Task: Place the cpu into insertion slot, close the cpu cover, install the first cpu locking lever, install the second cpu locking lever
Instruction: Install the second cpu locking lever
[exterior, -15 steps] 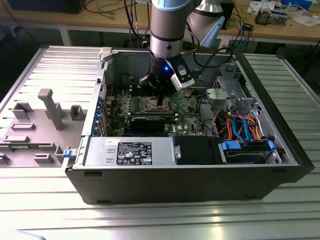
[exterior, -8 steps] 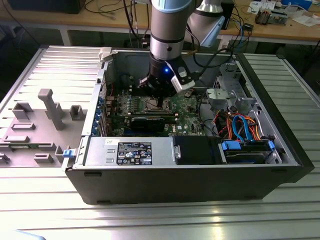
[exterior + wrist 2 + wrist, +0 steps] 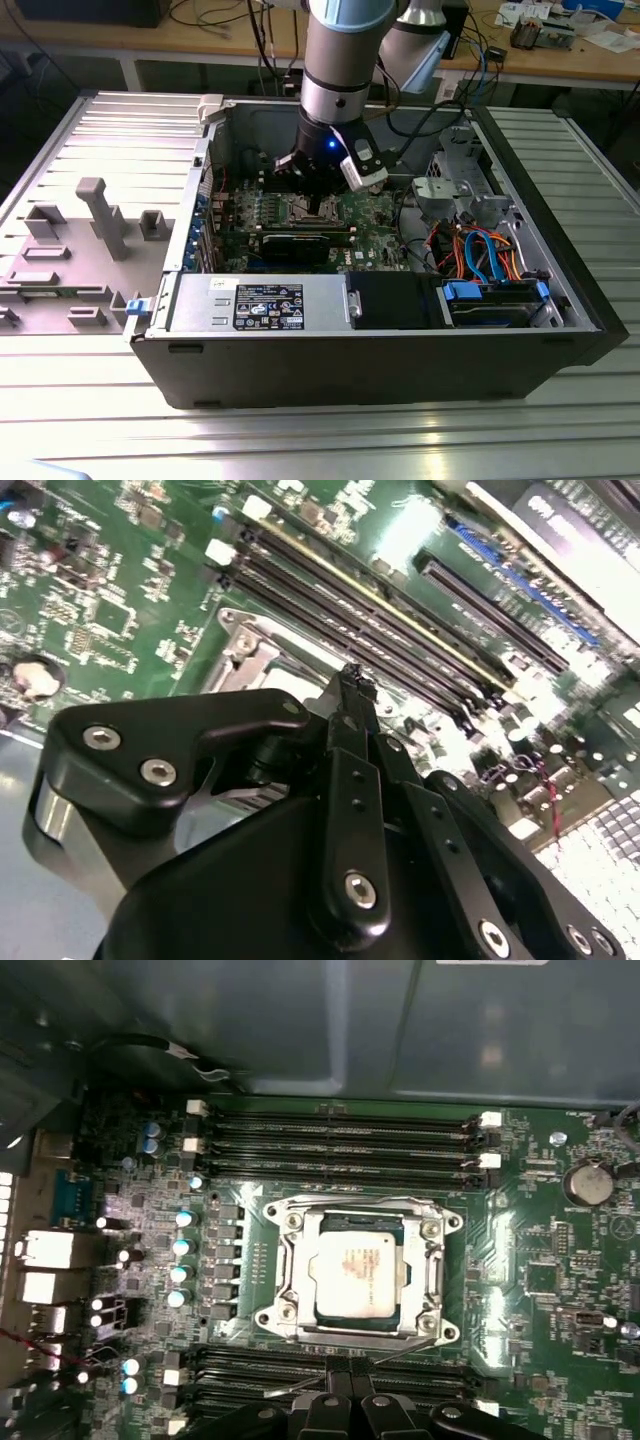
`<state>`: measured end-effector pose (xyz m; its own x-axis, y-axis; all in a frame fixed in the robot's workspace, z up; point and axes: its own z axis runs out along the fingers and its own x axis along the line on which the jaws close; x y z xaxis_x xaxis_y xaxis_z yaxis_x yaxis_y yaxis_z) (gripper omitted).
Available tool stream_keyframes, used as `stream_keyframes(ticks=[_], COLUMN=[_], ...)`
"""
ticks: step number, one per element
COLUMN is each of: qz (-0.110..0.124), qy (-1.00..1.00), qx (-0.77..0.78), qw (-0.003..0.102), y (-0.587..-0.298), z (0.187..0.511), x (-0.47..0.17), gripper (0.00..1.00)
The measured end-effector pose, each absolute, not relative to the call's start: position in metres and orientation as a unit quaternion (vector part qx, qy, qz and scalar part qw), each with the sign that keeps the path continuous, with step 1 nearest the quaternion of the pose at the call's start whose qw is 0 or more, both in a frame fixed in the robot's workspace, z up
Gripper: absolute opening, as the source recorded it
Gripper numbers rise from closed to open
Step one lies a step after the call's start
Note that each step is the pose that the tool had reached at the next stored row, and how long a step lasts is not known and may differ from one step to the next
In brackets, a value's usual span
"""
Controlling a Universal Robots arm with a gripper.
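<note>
Open computer case (image 3: pixel 560 300) lies on a ribbed metal table (image 3: pixel 300 440). The arm reaches down into it, with the gripper (image 3: pixel 315 205) low over the green motherboard (image 3: pixel 375 215), right above the socket area.

In the first wrist view the cpu (image 3: pixel 357 1273) sits flat in the insertion slot (image 3: pixel 310 1305), silver top up. The cpu cover (image 3: pixel 433 1260) lies down around it, its frame edges bordering the chip on all sides. A thin lever wire (image 3: pixel 405 1350) runs along the socket's edge beside the fingertips (image 3: pixel 352 1372).

Gripper's black fingers are drawn together to a narrow point and hold nothing that I can see; in the second wrist view the tip (image 3: pixel 352 680) sits at the socket frame's edge, contact hard to judge.

Room is tight. Long memory slots (image 3: pixel 340 1135) flank the socket on two sides, and a row of capacitors (image 3: pixel 182 1260) stands close on a third. The case wall rises just beyond the far memory slots. In the exterior view, a black expansion card (image 3: pixel 300 243) lies near the socket, and the power supply (image 3: pixel 260 303) fills the near edge.

The gripper body hides most of the socket in the second wrist view. On the exterior view's right, cables (image 3: pixel 480 255) crowd the drive bay.
</note>
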<state>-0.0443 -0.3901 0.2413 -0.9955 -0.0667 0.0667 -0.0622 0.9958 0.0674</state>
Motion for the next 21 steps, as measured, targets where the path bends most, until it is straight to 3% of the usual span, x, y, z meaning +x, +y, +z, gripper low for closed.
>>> stream_keyframes(ticks=[14,21], qz=[-0.038,-0.055], qy=[-0.998,-0.997], qx=[0.033,0.034], qw=[0.037,0.035], y=[-0.399,-0.401], z=[0.226,0.222], x=[-0.064,-0.070], gripper=[0.11,0.11])
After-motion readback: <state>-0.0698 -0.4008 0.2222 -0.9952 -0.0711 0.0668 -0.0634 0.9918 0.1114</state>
